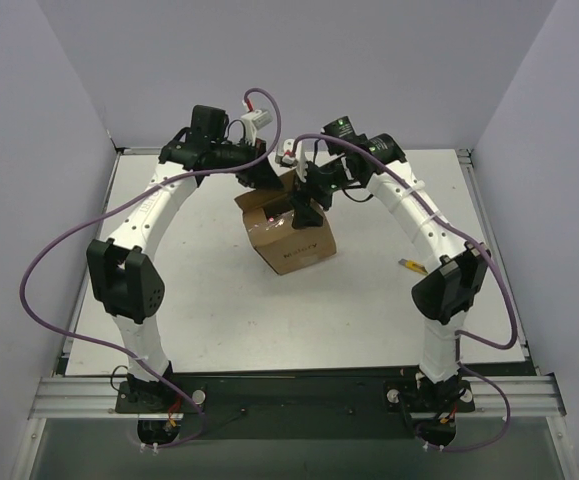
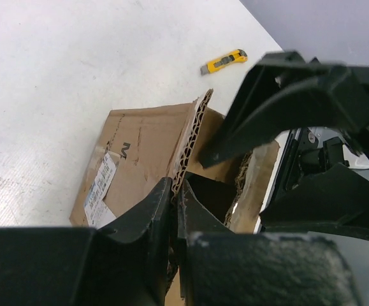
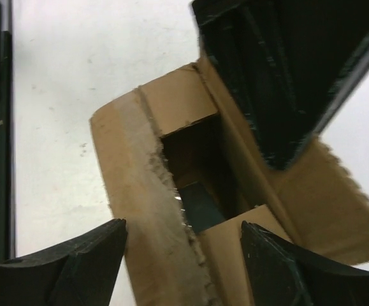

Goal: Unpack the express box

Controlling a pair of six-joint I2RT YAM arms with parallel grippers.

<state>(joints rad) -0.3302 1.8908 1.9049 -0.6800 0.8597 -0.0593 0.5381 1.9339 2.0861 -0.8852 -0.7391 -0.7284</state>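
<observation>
**A:** What shows from above?
**B:** One brown corrugated cardboard express box (image 1: 294, 240) is held tilted over the middle of the white table (image 1: 219, 300) with its flaps up. One slim yellow-and-black utility knife (image 1: 410, 265) lies well apart to its right.
**A:** Left wrist?
**B:** The left gripper (image 2: 174, 188) is pinched nearly closed on one upright flap's edge.
**A:** Right wrist?
**B:** The right gripper (image 3: 184, 226) is spread wide astride a torn flap, clamping nothing.

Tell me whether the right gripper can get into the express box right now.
Probably yes: the right gripper hangs open over the express box, and the left gripper pinches one flap, leaving a gap.
</observation>
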